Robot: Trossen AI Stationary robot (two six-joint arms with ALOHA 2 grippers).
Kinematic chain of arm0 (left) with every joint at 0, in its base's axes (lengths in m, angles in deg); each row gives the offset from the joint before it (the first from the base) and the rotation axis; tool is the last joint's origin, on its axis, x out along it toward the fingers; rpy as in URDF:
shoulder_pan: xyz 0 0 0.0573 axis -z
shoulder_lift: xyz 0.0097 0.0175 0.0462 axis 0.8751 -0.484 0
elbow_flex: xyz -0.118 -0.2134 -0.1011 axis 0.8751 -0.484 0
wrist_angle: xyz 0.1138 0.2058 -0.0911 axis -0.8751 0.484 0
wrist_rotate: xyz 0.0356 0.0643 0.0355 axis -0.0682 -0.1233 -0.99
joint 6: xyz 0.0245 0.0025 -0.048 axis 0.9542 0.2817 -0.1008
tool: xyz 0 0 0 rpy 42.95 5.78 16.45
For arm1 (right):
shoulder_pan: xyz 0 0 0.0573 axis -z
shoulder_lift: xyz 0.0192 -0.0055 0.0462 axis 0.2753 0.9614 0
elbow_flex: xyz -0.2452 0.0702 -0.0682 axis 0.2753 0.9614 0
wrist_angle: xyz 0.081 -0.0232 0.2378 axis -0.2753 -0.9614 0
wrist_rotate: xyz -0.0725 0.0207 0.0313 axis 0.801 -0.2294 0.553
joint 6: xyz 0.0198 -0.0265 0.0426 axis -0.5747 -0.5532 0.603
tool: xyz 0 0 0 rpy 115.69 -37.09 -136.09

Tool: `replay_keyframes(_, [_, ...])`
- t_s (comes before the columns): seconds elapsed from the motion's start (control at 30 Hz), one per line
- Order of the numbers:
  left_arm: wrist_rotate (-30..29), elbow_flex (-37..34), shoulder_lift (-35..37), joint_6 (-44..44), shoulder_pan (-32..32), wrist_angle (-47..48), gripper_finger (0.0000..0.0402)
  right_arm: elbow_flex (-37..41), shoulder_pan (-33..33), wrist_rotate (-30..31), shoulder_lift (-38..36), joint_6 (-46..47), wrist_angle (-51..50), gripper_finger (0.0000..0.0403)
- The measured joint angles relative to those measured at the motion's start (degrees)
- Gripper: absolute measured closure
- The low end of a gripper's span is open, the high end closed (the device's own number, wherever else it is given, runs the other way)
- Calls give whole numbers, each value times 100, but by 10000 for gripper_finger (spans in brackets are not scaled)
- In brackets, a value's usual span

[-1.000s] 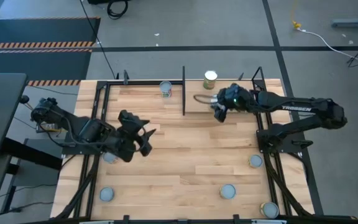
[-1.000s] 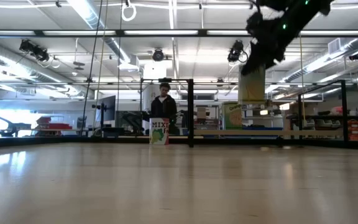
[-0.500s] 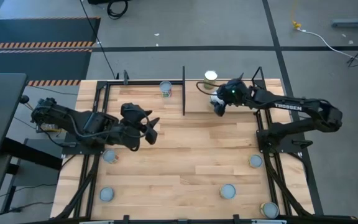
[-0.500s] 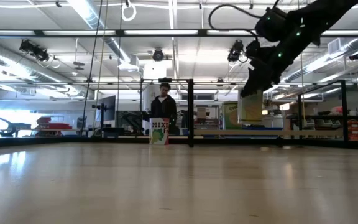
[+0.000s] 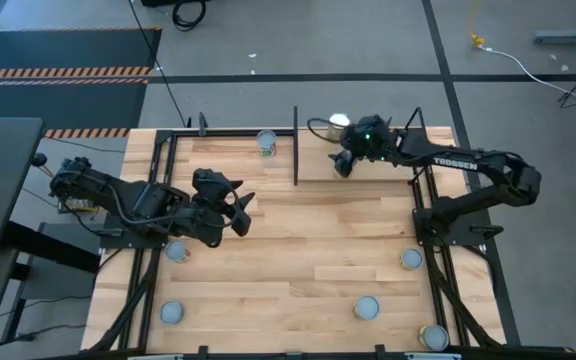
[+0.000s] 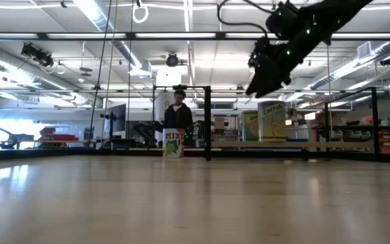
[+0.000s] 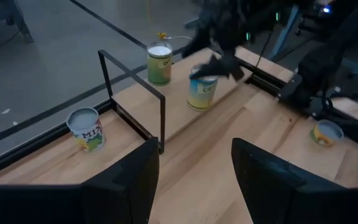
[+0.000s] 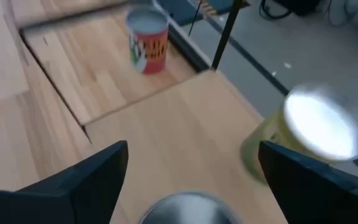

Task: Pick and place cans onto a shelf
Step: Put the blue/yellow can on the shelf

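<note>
One can on the shelf below right end effector (fingers apart)

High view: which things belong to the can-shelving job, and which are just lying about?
Job: shelf; shelved cans; loose cans; right pincer, open over the shelf; left pincer, waiting over the table.
Lying about: floor cables; striped mat.

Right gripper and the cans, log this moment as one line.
right gripper: open, above carrots can | can: standing on shelf | left gripper: open, waiting mid-table
</note>
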Motion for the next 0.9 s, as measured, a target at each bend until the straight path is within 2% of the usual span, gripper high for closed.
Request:
replay_keyframes(0.13, [2,0,0,-5,21,32,196,-534,38,-63,-131,-295,-945,43])
replay_keyframes(0.23, [-6,0,0,-30,52,34,196,-829,34,-391,-310,-399,-1986,50])
replay_keyframes(0.3, [-13,0,0,-1,62,33,196,-923,2,-580,-409,-5,-2720,55])
replay_keyframes(0.43, [-83,0,0,1,40,39,196,-850,-102,-567,-470,1519,-3695,70])
replay_keyframes(0.53, [-186,0,0,4,-26,36,196,-597,-171,-546,-448,2341,-3614,87])
replay_keyframes(0.63, [-202,0,0,126,-61,35,196,-348,-214,-454,-397,2857,-3107,101])
replay_keyframes(0.9, [-182,0,0,272,166,25,196,-174,-193,140,-216,3044,-2356,119])
